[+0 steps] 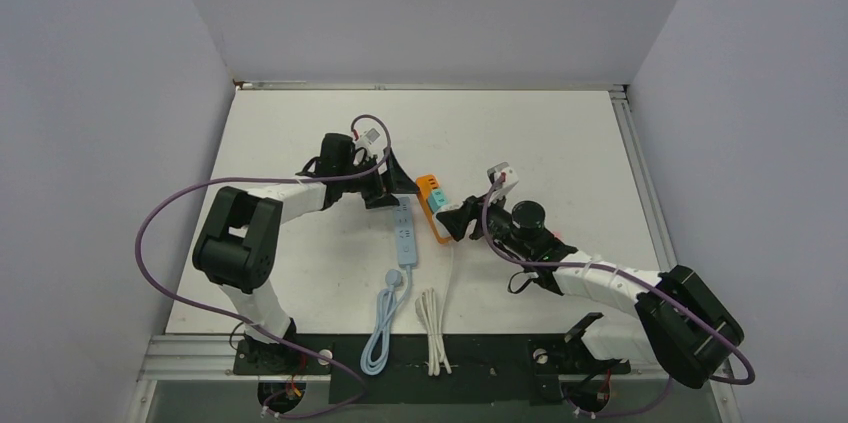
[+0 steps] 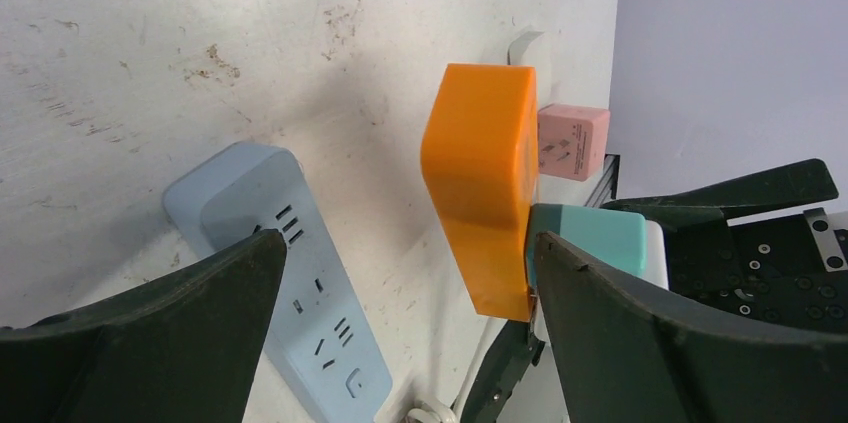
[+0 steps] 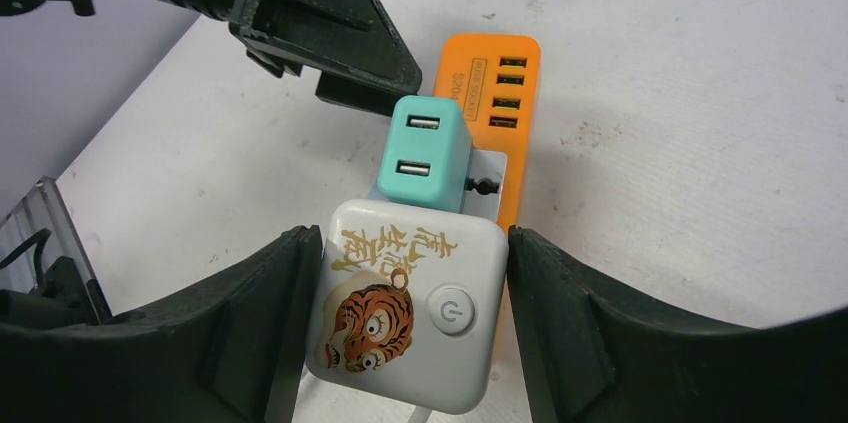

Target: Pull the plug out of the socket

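An orange power strip (image 1: pixel 430 186) is held up above mid-table, with a white tiger-printed plug in it. A teal plug (image 3: pixel 428 151) sits in its grey socket face, next to the white one. My right gripper (image 3: pixel 408 323) is shut on the white plug, one finger on each side. My left gripper (image 2: pixel 410 293) is open beside the strip's far side. Its right finger (image 2: pixel 680 343) is close in front of the teal plug (image 2: pixel 600 228), and its left finger (image 2: pixel 140 343) hangs over the blue strip. The orange strip (image 2: pixel 475 173) shows between the fingers.
A light blue power strip (image 1: pixel 405 233) lies just left of the orange one, its blue cable (image 1: pixel 382 328) running to the near edge. A coiled white cable (image 1: pixel 433 328) lies beside it. The table's walls stand at the left, back and right.
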